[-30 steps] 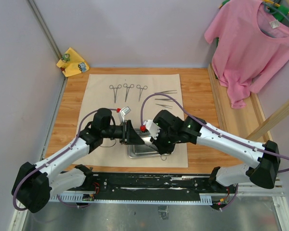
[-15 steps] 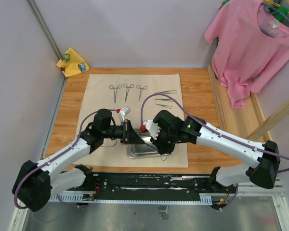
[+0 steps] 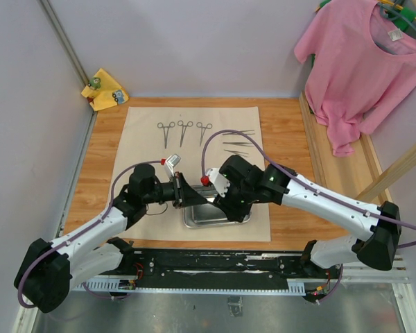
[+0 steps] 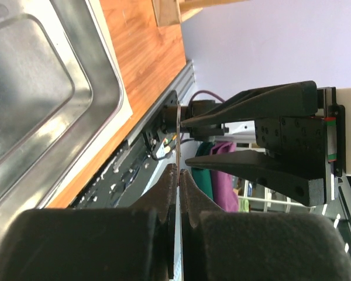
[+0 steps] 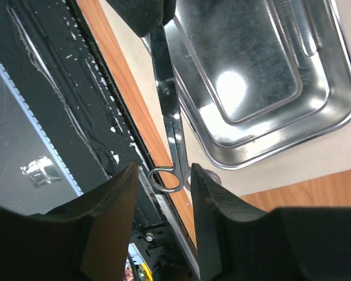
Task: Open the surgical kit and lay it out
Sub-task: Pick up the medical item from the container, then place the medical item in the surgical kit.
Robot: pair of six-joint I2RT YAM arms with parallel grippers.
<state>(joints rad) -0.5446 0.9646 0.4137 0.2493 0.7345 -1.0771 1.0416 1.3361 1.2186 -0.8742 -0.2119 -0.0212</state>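
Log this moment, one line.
phase: forceps handover | left gripper: shut on forceps | right gripper: open around ring handles | laid out: three forceps, tweezers

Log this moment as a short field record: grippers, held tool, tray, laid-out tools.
left gripper: shut on the held forceps, by its tip end
right gripper: open, fingers flanking the ring handles
held forceps: airborne between both grippers
tray: on the cloth wrap
laid out: three forceps and tweezers, far on the cloth
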